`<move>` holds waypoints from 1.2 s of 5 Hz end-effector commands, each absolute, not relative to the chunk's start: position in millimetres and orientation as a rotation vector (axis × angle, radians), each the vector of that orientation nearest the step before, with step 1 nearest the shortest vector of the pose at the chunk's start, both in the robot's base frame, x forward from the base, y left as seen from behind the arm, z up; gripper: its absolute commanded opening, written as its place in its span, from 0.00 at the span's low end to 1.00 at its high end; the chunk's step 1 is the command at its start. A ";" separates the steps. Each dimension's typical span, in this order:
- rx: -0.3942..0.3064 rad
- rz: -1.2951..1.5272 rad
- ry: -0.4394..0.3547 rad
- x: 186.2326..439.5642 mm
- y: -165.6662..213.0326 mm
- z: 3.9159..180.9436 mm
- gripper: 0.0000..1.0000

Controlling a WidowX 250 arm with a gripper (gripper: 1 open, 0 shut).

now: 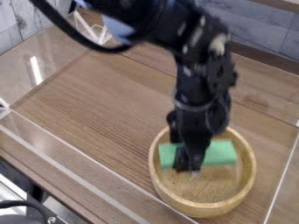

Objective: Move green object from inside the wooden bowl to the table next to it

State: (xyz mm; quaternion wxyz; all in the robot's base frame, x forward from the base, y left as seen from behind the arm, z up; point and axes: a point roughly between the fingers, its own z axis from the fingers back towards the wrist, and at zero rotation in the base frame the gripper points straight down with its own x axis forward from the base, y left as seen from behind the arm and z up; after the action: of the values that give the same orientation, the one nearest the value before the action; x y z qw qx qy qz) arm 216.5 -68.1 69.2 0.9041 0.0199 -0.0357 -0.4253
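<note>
Green block (214, 156): sitting clamped between the gripper (191, 171) fingers, over the wooden bowl (205, 199).
Bowl: resting on the wood-grain table (93, 96).
Arm: pointing downward.

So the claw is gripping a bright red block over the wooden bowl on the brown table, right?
Not quite: the block is green, not red. The camera view shows the green block over the wooden bowl, with the gripper closed on it, on the brown table.

Green block (216, 156) in claw (191, 171), over tan wooden bowl (172, 184)
</note>
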 end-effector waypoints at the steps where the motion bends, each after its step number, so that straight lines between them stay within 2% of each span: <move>1: 0.095 -0.681 -0.162 238.0 -46.2 115.1 0.00; 3: 0.163 -0.496 -0.218 260.4 -5.6 143.4 0.00; 4: 0.182 -0.427 -0.242 270.0 -4.3 149.0 0.00; 5: 0.176 -0.426 -0.266 273.4 -12.1 150.4 0.00; 6: 0.181 -0.360 -0.266 277.3 -17.7 139.7 0.00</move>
State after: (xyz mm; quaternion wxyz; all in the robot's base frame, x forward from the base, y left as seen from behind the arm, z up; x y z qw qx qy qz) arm 270.0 -16.6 127.0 0.9734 0.0873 -0.1075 -0.1827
